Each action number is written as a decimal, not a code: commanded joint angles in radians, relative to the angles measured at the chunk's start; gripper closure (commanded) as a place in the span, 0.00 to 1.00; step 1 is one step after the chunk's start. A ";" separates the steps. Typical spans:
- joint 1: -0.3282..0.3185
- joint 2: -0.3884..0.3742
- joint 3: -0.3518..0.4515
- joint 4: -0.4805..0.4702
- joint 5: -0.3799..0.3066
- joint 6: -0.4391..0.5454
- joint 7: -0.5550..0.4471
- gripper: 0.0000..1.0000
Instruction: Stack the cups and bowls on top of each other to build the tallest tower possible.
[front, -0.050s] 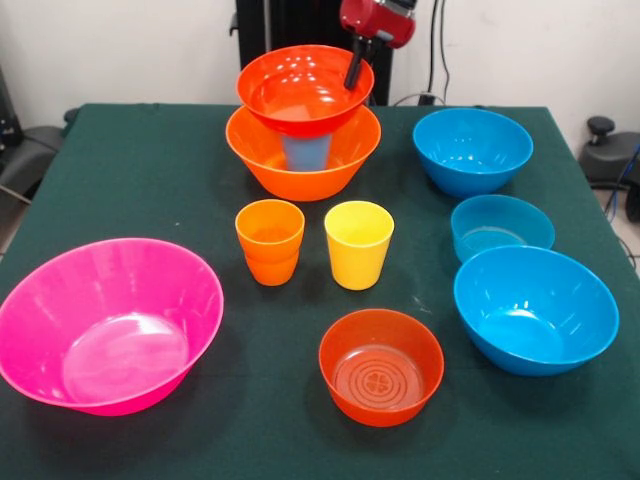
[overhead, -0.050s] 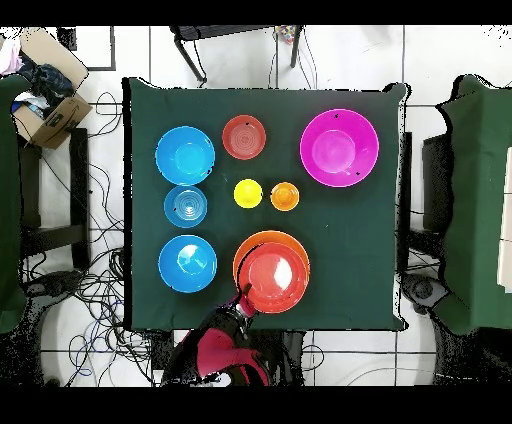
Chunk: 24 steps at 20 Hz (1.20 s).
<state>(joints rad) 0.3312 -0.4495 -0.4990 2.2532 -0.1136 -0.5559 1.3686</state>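
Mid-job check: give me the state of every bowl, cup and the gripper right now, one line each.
big orange bowl: upright, tower base
blue cup: inside it
red-orange bowl: perched on the blue cup
gripper: at that bowl's rim, jaws unclear
orange cup: upright, loose
yellow cup: upright, loose
second red-orange bowl: loose
big pink bowl: loose
three blue bowls: loose

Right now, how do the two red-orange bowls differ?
The raised red-orange bowl sits on the blue cup inside the big orange bowl; the loose red-orange bowl stands alone on the table. The gripper meets the raised one's rim; nothing touches the loose one. The raised one tilts slightly; the loose one sits level. Both are glossy, upright and empty.
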 joint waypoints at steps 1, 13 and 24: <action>-0.003 0.067 0.045 -0.084 -0.008 0.018 0.134 1.00; -0.030 0.038 0.074 -0.070 -0.023 0.002 0.169 0.00; -0.032 0.037 0.077 -0.076 -0.027 0.017 0.172 0.00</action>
<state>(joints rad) 0.3185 -0.4518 -0.5051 2.2532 -0.1136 -0.5559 1.3855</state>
